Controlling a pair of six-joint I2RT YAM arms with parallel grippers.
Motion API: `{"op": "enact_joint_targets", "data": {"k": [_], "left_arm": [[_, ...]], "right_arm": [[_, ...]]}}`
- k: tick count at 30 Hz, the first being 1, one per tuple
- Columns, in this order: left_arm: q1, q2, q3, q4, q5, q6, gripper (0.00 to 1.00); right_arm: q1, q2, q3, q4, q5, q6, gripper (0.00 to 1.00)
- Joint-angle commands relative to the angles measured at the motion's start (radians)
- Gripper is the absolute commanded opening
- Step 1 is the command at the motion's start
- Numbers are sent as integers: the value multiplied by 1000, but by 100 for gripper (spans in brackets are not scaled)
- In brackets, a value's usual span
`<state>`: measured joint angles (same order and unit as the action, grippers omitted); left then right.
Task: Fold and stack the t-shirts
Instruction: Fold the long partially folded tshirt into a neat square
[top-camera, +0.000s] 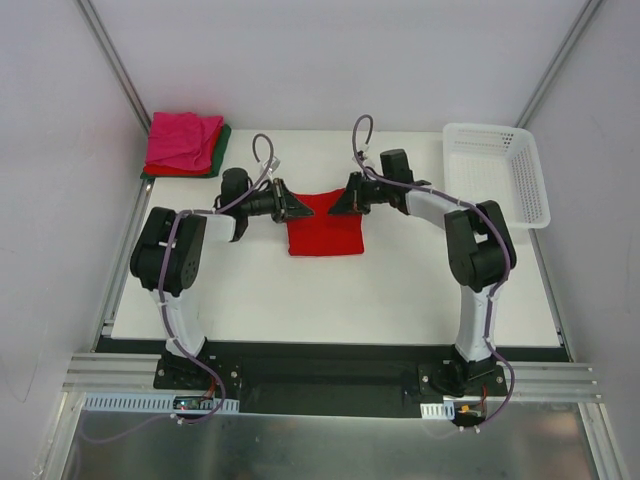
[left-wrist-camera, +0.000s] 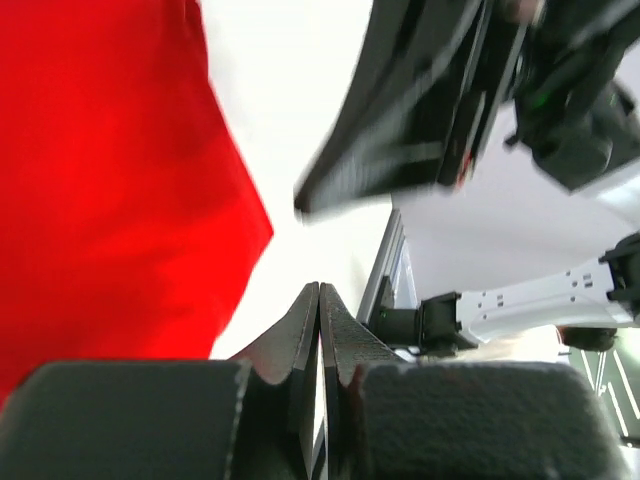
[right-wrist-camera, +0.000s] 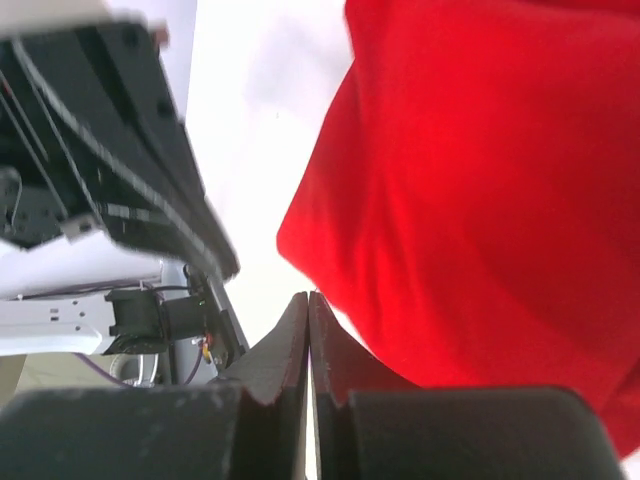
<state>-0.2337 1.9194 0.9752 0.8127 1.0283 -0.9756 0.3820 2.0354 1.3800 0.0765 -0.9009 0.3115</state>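
Flanking the folded red t-shirt on the desk, left hand and right hand both sit pinched closed, empty, at its far corners

The table bears a folded red t-shirt, a pink-topped shirt stack and a white basket.

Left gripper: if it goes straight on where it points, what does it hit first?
Probably the right gripper, nose to nose with the left gripper across a small gap. The red t-shirt lies beside that line, though depth is unclear.
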Motion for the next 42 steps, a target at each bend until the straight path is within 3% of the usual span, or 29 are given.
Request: {"op": "enact_joint_targets", "data": {"k": [1,10,30,36,42], "left_arm": [[4,-125,-116,2,-17,72,0],[2,-152,-196,46,-28,68,0],[-35,210,-230,261,-63,2,0],[-35,207,-280,310,-62,-17,0],[-45,84,-227,258,-37,-26,0]], "right_arm": [[-23,60,115,-32,8,-34,1],[-28,200,275,-64,-29,-25,1],[-48,361,329,12,-59,60,1],[-48,359,326,12,-64,52,1],[-51,269,369,-4,-56,48,1]]}}
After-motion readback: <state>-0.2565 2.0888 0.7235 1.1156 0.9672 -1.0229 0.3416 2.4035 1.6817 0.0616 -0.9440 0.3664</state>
